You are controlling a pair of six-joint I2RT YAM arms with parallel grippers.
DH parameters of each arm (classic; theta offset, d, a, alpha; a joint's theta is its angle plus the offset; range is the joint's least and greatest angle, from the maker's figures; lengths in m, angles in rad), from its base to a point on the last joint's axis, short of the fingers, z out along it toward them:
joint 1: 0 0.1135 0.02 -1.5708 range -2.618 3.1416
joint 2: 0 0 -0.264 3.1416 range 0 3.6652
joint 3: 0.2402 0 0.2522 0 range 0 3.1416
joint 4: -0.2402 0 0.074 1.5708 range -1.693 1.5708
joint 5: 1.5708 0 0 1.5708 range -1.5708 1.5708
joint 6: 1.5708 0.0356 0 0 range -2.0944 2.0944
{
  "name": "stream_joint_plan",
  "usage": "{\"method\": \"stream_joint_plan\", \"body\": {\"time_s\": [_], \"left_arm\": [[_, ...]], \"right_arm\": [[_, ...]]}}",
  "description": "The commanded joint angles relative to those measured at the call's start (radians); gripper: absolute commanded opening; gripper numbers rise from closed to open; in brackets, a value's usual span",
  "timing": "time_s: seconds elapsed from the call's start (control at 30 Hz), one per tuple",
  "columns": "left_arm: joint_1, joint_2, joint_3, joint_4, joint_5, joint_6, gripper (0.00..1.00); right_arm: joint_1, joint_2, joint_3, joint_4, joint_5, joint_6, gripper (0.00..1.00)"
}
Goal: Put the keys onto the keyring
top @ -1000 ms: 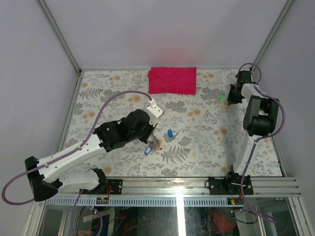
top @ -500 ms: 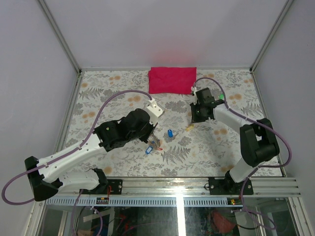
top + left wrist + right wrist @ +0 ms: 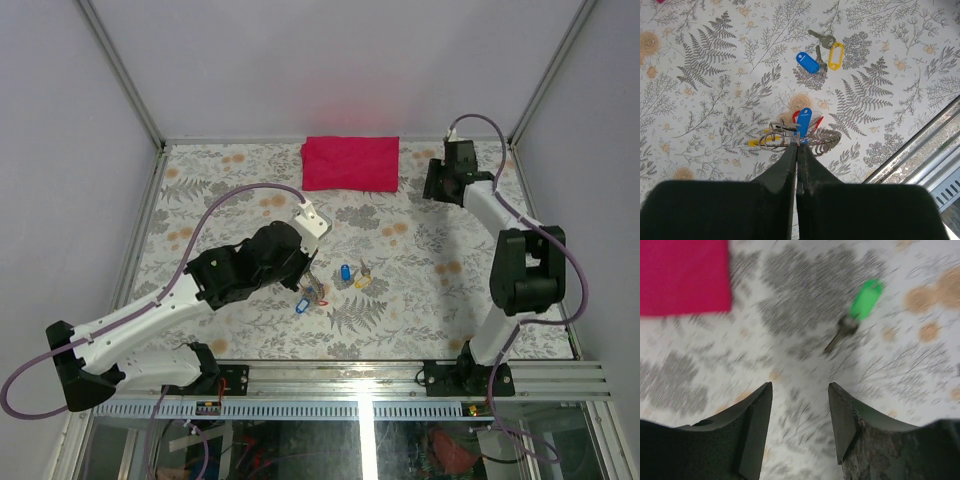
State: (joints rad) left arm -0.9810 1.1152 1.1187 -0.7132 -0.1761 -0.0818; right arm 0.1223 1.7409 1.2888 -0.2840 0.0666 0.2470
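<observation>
Your left gripper point(image 3: 796, 146) pinches shut on the keyring point(image 3: 771, 141), tagged keys point(image 3: 803, 120) fanned around it, mid-table point(image 3: 420, 290); your right gripper point(image 3: 800, 387), jaws spread and empty, hovers just short of the green-tagged key point(image 3: 860, 307) near the red cloth point(image 3: 682, 275); take the tag squarely, not the blade; the back wall point(image 3: 330, 70) is close, open room lies toward centre.

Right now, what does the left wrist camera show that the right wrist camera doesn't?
Only the left wrist: the left gripper pinched shut on the keyring with its bunch of tagged keys, plus a loose blue-tagged key and a yellow-tagged key beyond. Only the right wrist: the right gripper, open, with a green-tagged key ahead. Both: the fern-and-flower tabletop.
</observation>
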Motion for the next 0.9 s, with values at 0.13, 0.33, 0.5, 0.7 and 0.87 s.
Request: {"method": "stream_joint_plan", "body": {"time_s": [0.13,0.33,0.5,0.7,0.87], "left_arm": [[-0.003,-0.026,0.019,0.011,-0.014,-0.006,0.0],[-0.003,-0.026,0.012,0.011,-0.014,-0.006,0.0],[-0.002,-0.033,0.006,0.005,-0.025,-0.008,0.0],[-0.003,-0.044,0.003,-0.001,-0.04,-0.012,0.0],[-0.002,-0.043,0.004,-0.002,-0.042,-0.013,0.0]], "right_arm": [[-0.118,0.229,0.156,0.109,0.103,0.035,0.59],[-0.148,0.336,0.266,0.087,0.078,0.019,0.56],[-0.161,0.398,0.327,0.058,0.068,0.011,0.5],[-0.168,0.451,0.358,0.025,0.061,0.009,0.44],[-0.168,0.469,0.381,0.016,0.037,0.015,0.41]]}}
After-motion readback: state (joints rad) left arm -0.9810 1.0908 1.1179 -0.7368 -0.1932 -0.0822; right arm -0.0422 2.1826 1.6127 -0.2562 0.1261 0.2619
